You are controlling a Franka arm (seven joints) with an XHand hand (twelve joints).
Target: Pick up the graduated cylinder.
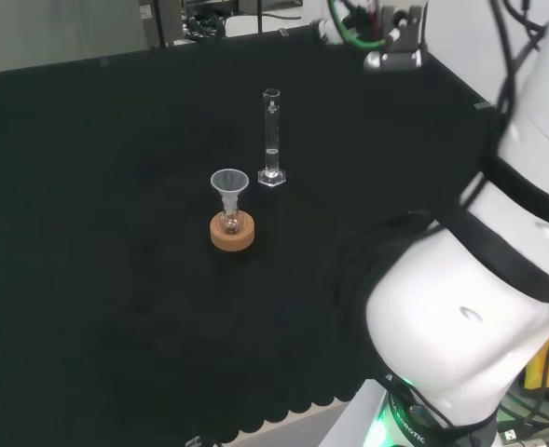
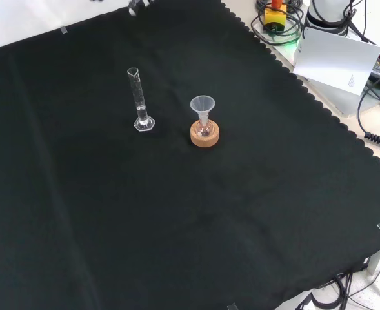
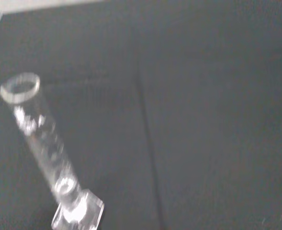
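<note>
- The graduated cylinder (image 1: 271,137) stands upright just beside the cork ring (image 1: 232,233) carrying a funnel (image 1: 229,183).
- Probably light, slick, breakable glass; best taken mid-tube, above its base.
- The hand is open and empty.

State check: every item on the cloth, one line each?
graduated cylinder: upright on its base on the cloth, free of any grip.
funnel: upright, mouth up, stem down into the small flask.
small flask: seated in the cork ring.
cork ring: flat on the cloth, apart from the cylinder.
</note>
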